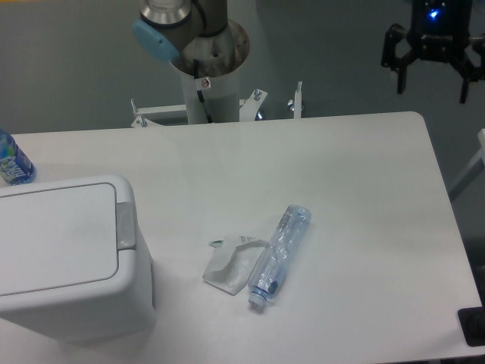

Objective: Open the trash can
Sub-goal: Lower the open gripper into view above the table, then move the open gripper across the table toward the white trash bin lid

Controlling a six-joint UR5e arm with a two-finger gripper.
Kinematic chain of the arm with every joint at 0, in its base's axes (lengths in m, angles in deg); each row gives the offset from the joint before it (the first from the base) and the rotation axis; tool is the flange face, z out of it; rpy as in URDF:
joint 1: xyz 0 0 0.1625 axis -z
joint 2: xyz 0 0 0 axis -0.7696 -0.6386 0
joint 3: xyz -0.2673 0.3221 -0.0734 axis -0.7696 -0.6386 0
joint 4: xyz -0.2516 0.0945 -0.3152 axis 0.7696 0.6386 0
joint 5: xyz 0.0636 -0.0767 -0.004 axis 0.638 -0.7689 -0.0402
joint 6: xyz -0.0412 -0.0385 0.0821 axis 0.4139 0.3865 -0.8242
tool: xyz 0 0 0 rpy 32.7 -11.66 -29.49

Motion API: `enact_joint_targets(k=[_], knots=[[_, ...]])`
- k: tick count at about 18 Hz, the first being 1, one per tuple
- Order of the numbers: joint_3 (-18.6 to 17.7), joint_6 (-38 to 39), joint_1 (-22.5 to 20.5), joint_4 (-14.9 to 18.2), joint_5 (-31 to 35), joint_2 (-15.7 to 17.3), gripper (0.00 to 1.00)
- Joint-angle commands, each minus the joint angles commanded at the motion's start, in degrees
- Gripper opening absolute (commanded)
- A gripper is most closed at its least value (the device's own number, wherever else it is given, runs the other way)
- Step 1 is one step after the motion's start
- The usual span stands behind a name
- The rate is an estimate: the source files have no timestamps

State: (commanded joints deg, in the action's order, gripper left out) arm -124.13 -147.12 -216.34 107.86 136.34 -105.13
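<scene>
The white trash can stands at the table's front left corner. Its flat lid lies down, and the grey push-button tab sits on the rim's right side. My gripper hangs in the air at the top right, beyond the table's far right corner and far from the can. Its two black fingers point down, spread wide apart, with nothing between them.
An empty clear plastic bottle lies on its side mid-table, touching a crumpled white wrapper. A blue-labelled bottle stands at the left edge behind the can. The arm's base column rises behind the table's far edge.
</scene>
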Motion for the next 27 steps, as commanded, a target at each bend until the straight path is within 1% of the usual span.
enact_joint_targets(k=[5, 7, 9, 15, 16, 19, 22, 24, 27], knots=[[-0.4, -0.1, 0.1, -0.7, 0.1, 0.1, 1.00], [-1.1, 0.0, 0.3, -2.5, 0.3, 0.2, 1.00], [-1.1, 0.7, 0.8, -2.8, 0.4, 0.2, 1.00], [-1.2, 9.7, 2.6, -3.1, 0.1, 0.3, 1.00], [-1.1, 10.9, 3.5, -3.0, 0.1, 0.3, 1.00], [-1.1, 17.3, 5.4, -4.7, 0.2, 0.2, 1.00], [-1.6, 22.2, 8.9, -4.9, 0.3, 0.4, 1.00], [-1.4, 25.0, 10.7, -5.0, 0.2, -0.1, 1.00], [-1.3, 31.9, 13.3, -5.0, 0.2, -0.2, 1.00]])
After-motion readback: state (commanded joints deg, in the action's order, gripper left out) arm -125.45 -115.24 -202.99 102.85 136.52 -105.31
